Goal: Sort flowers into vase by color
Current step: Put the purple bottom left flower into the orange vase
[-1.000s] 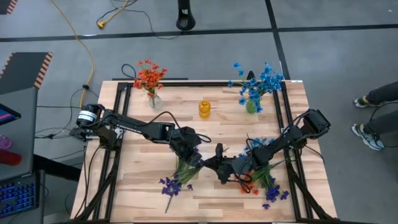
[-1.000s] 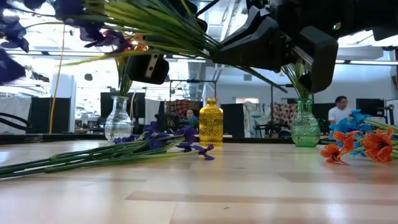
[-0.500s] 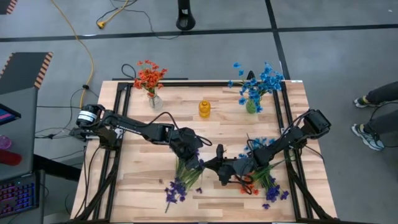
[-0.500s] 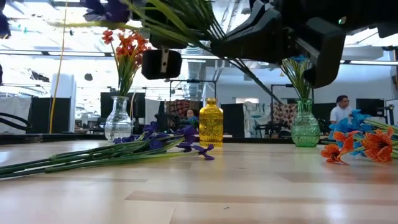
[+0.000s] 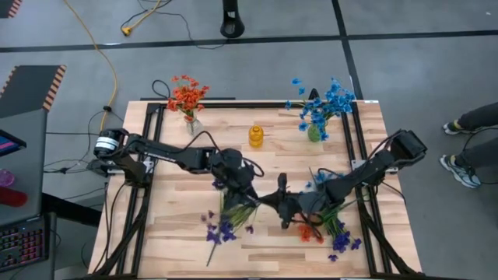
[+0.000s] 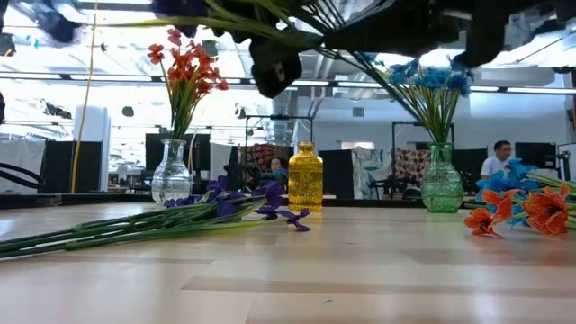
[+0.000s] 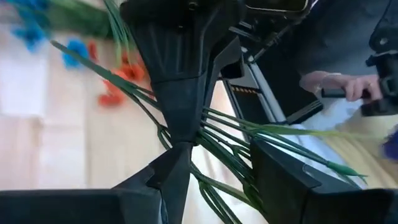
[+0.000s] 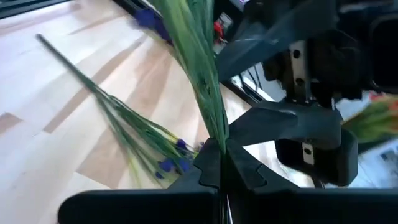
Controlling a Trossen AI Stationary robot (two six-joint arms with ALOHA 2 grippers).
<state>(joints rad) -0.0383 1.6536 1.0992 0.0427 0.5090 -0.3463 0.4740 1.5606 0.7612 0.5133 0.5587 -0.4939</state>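
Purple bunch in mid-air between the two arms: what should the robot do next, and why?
Probably back the left gripper away: its fingers stand open around the stems of the purple bunch, while the right gripper is shut on them and can carry it alone.

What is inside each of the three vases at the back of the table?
The clear glass vase holds orange-red flowers. The green glass vase holds bright blue flowers. The amber yellow bottle vase shows no stems above its neck; its inside cannot be seen.
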